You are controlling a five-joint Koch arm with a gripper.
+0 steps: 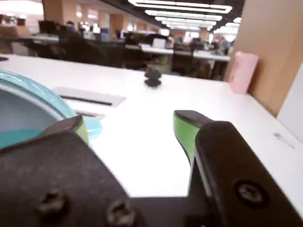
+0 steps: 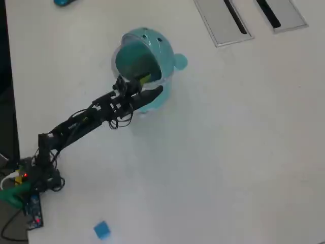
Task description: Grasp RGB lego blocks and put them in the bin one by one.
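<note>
The light-teal bin (image 2: 152, 43) stands on the white table with its mouth open and its round knob (image 2: 180, 62) on the right. My gripper (image 2: 144, 85) hangs over the bin's near rim, open. In the wrist view the gripper (image 1: 132, 118) shows two green-padded fingers (image 1: 184, 132) wide apart with only bare table between them, and the bin's rim (image 1: 28, 90) at the left. A yellow-green spot (image 2: 145, 78) at the bin's mouth may be a pad or a block; I cannot tell which. The blue block (image 2: 101, 230) lies far off by the arm's base. No red block shows.
Two flat grey slotted panels (image 2: 223, 20) (image 2: 282, 12) lie at the table's far side, one also in the wrist view as a panel (image 1: 87, 96). A small black object (image 1: 153, 75) and a pink item (image 1: 244, 71) stand further off. A blue thing (image 2: 63, 2) sits at the top edge.
</note>
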